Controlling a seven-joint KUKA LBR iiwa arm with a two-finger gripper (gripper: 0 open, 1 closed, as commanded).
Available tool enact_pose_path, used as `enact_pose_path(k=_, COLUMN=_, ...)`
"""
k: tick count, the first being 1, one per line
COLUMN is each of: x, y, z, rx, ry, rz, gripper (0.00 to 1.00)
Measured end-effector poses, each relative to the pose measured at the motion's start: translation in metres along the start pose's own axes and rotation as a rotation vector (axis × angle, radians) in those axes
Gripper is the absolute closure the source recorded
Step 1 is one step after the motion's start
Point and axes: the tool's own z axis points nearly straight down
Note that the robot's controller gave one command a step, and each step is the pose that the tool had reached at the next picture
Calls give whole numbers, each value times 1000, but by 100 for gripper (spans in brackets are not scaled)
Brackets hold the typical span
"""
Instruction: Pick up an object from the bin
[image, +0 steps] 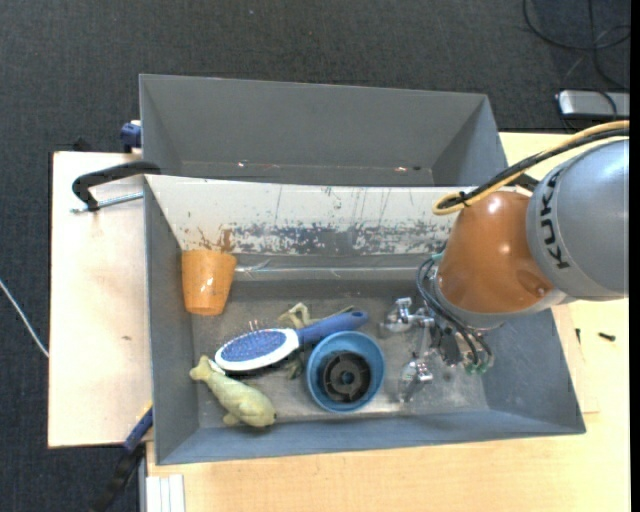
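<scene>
Reaching in from the right of the camera view, the arm's orange wrist cover (490, 255) hangs over the right half of the grey metal bin (165, 330), with the gripper (407, 347) low near the floor. Its two metal fingers (400, 318) stand spread apart, one toward the back wall and one toward the front, and nothing is seen between them. Just left of the gripper lies a blue round cup (345, 372), its mouth facing up and its dark inside showing; the front finger is close beside its rim, though contact cannot be made out. A blue brush (262, 349) with a white oval bristle pad lies left of the cup, its handle angled toward the back and right, ending near the cup's far rim. A pale yellow-green toy fish (235, 397) rests by the front wall, just beside the brush head. A small pale yellowish piece (294, 316) pokes out behind the brush handle, too hidden to identify. An orange cup (206, 282) sits in the back left corner, well apart from the gripper.
</scene>
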Motion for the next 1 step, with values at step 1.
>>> enact_pose_path(k=1, x=-19, y=74, z=-24, rx=0, ry=-6, rz=-116, gripper=0)
